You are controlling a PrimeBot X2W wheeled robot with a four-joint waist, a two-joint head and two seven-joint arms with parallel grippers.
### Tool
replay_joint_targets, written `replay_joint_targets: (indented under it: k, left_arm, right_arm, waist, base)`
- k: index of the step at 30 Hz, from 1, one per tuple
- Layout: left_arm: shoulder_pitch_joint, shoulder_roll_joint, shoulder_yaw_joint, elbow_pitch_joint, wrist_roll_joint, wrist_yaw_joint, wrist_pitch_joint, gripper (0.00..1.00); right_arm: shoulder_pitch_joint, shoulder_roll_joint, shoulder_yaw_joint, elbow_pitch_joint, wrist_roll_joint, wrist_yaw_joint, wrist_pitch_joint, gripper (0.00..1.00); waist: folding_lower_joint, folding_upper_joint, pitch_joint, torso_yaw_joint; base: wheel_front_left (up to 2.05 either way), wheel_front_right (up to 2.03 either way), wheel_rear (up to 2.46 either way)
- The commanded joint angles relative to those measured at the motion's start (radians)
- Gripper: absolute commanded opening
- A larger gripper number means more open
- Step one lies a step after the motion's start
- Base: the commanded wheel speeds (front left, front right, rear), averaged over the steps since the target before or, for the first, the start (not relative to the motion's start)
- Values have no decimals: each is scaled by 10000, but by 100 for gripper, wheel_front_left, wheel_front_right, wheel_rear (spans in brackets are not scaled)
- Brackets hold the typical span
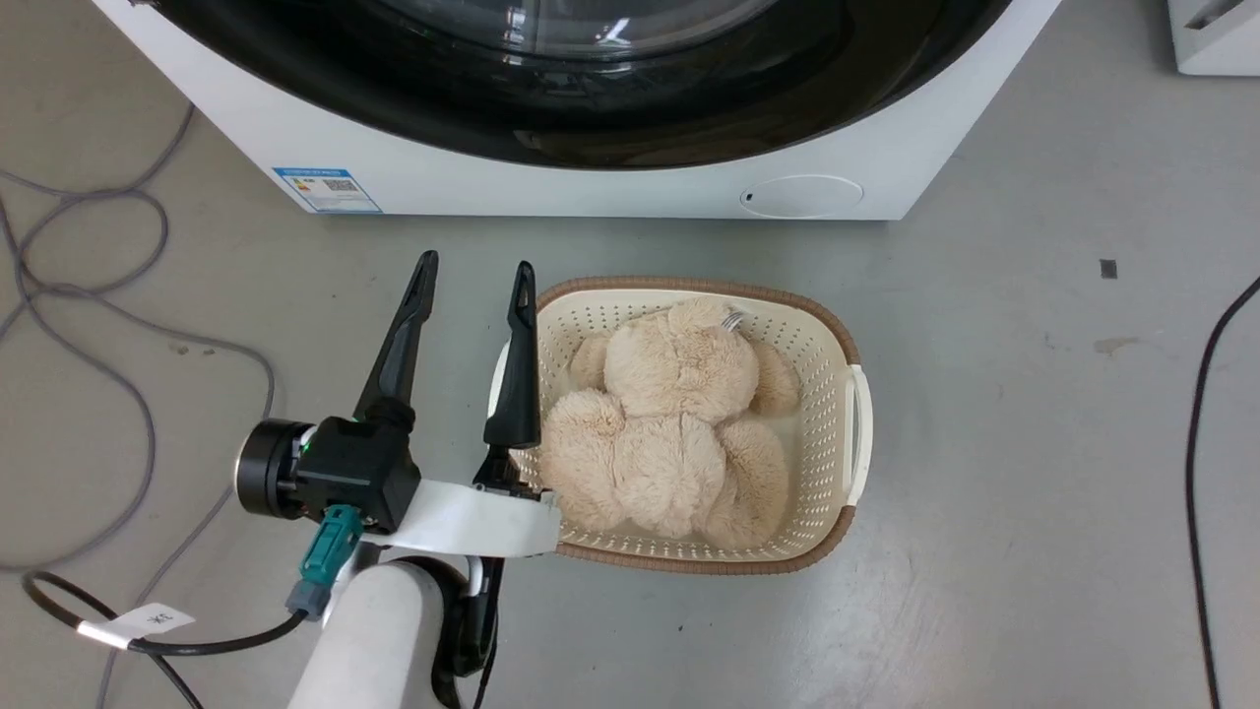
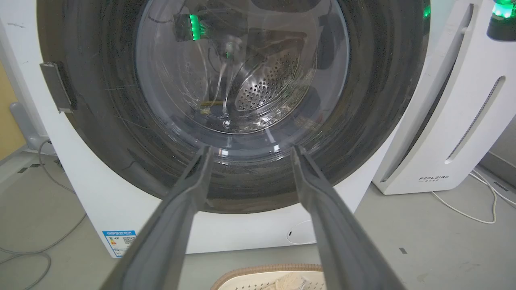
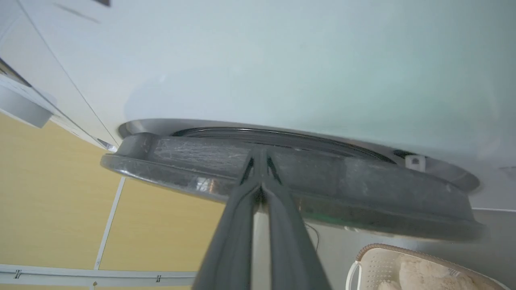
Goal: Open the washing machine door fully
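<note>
Black washing machine door [image 3: 363, 181] edge meets closed right tool [image 3: 261, 157]; left tool [image 1: 476, 262] gapes.

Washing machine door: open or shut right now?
Shut or barely cracked: the washing machine door lies against the washing machine, covering the drum. Latched or not, cannot tell.

- Glossy black, finely scratched, around clear glass: washing machine door [image 2: 100, 121].
- Smooth white casing: washing machine [image 1: 591, 192], 12 o'clock in head view.
- Shiny perforated steel: drum [image 2: 266, 84].
- Fluffy beige cloth: plush toy [image 1: 669, 423].
- Cream perforated plastic: basket [image 1: 822, 394].
- Matt grey: floor [image 1: 1034, 443].
</note>
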State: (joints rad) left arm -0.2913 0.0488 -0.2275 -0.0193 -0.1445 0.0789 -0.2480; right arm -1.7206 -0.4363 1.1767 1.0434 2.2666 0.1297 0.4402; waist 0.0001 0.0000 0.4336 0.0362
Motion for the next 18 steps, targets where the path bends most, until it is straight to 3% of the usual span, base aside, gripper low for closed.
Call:
replay_joint_targets:
  k: [1,18]
  left_arm:
    - [-189,18,-83,-43,-67,78,-103,100]
    - [-266,15,-138,54,-158,137,-137,100]
  right_arm:
    - [-465,-4,308,265,493,10,134,0]
    - [-28,341,934,79,544,10,1223,0]
  waist:
    - [-1,0,57,17]
    - [-1,0,129,30]
  base:
    - [0,0,0]
    - [0,0,0]
